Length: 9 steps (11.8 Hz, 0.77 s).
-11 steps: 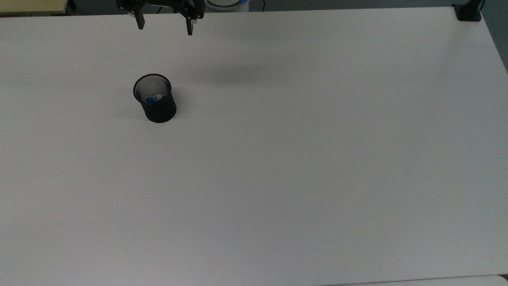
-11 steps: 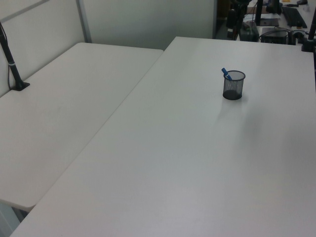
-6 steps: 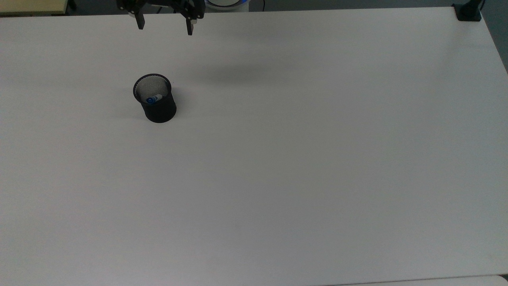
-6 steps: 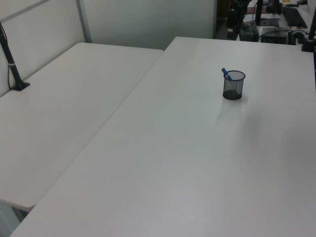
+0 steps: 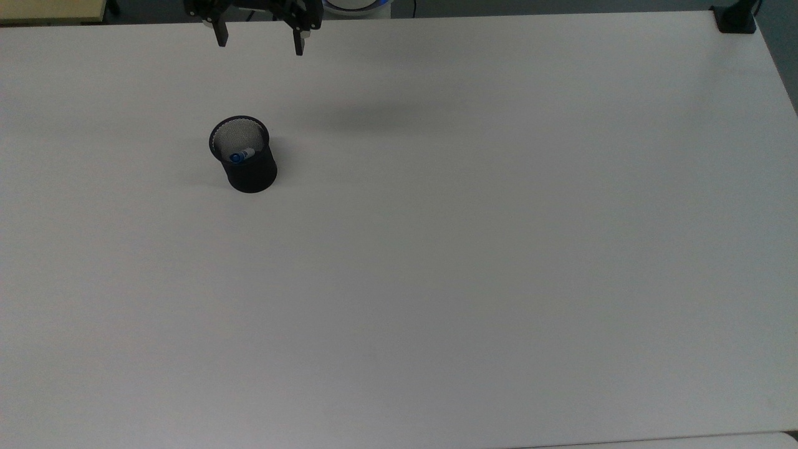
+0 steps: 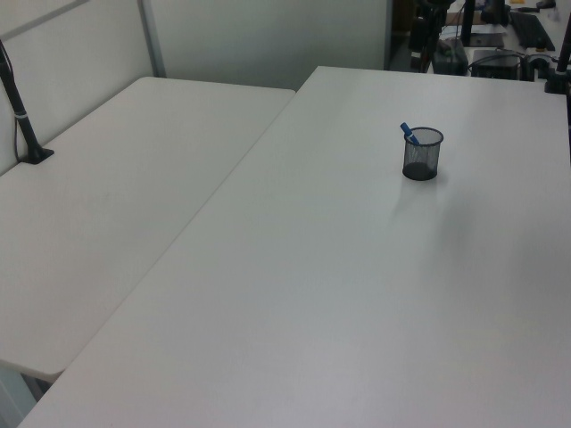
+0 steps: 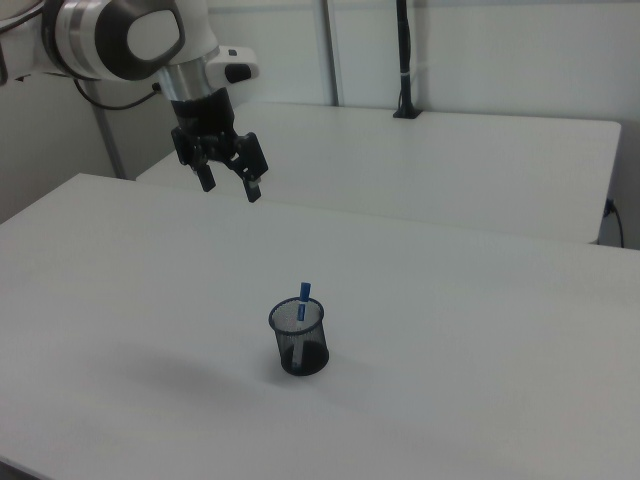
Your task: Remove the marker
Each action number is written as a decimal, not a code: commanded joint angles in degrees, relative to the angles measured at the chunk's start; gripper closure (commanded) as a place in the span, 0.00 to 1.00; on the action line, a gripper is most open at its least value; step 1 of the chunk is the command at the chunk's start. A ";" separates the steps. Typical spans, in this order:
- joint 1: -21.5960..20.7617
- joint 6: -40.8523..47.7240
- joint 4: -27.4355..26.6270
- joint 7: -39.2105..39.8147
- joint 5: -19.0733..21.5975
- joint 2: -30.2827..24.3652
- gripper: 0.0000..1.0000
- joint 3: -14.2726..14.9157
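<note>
A black mesh cup (image 5: 244, 156) (image 6: 422, 153) (image 7: 299, 338) stands upright on the white table (image 5: 474, 237). The marker (image 5: 240, 154) (image 6: 409, 133) (image 7: 303, 299), white with a blue cap, leans inside the cup with its blue end poking above the rim. My gripper (image 5: 257, 40) (image 7: 230, 186) hangs open and empty high above the table, well apart from the cup, toward the far edge in the top view and up and to the left of the cup in the right view.
A second white table (image 6: 116, 196) (image 7: 450, 160) adjoins this one. A black clamp post stands on it, and another black clamp (image 5: 735, 17) sits at the top view's upper right corner. The arm casts a faint shadow (image 5: 374, 117) on the table.
</note>
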State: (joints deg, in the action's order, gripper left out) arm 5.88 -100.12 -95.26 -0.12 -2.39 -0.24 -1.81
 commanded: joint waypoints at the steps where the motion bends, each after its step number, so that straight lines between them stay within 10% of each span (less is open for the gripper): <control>1: -1.56 0.19 -0.81 6.85 -1.13 1.99 0.00 0.40; 9: -1.67 -8.31 -6.15 9.79 -8.95 8.07 0.00 0.84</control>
State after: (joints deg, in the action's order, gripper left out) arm 2.99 -103.43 -97.06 8.67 -10.06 9.57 -1.63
